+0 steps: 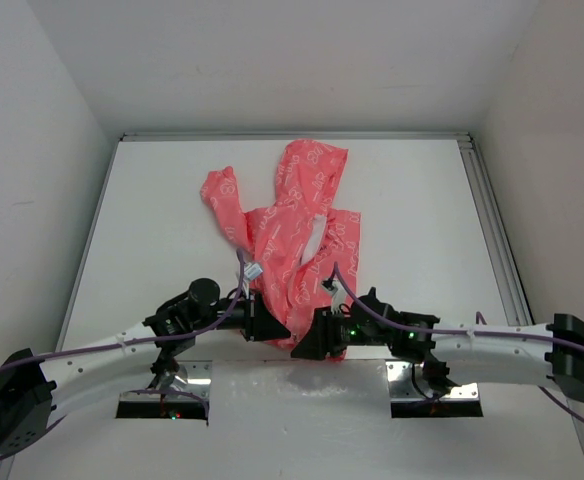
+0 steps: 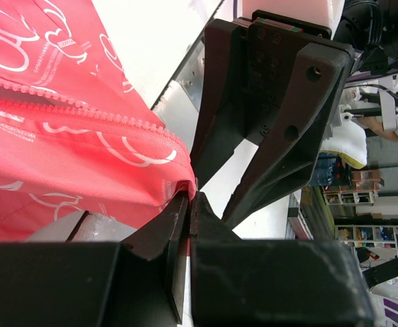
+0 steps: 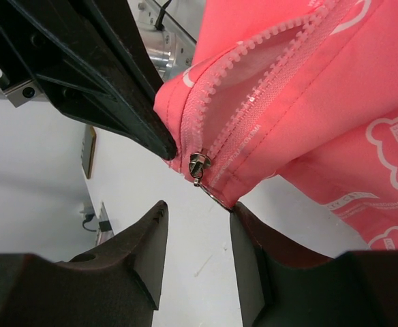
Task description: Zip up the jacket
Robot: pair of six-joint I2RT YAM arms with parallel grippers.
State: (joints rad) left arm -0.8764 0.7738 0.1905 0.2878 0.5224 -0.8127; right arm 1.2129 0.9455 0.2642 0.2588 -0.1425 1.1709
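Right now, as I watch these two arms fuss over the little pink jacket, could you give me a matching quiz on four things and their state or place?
Things:
1. left fingers
2. right fingers
3. zipper slider
4. hood

States or places:
A. at the bottom end of the zipper, teeth apart above it
B. apart, with a gap between them
C. pinched shut on the bottom corner of the jacket
D. the part lying farthest from the arms on the table

Pairs: 1-C, 2-B, 3-A, 4-D
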